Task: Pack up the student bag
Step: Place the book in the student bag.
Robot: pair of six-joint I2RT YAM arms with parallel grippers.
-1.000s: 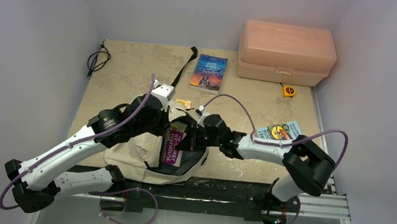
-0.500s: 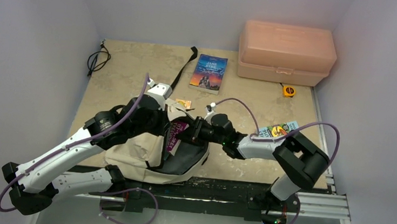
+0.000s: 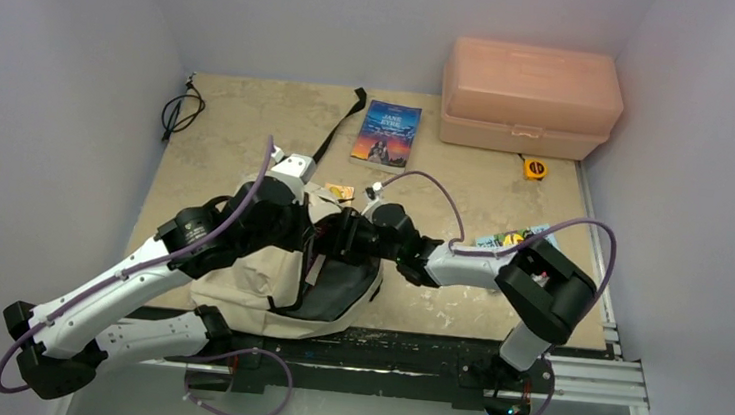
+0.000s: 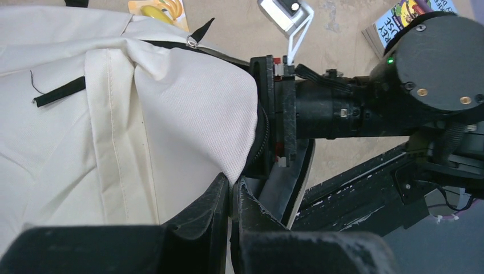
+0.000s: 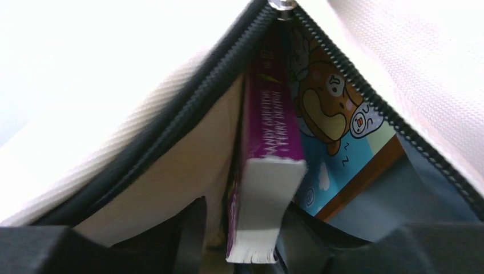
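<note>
The beige stone-patterned counter has bare room across its far left and middle. The soft cream fabric backpack with black zips lies crowded against the near edge, between the two arms. The step in hand looks like loading a book. The left gripper has its jaws pinched tight on the edge of the backpack's flap, lifting the mouth open. The right gripper is inside that mouth, its jaws on either side of a purple-spined paperback standing beside a cartoon-bear picture book. The jaws are opening and stand loose around the paperback. The next move probably calls for drawing the right arm straight back out. The zip teeth run close on both sides, so there is little clearance.
</note>
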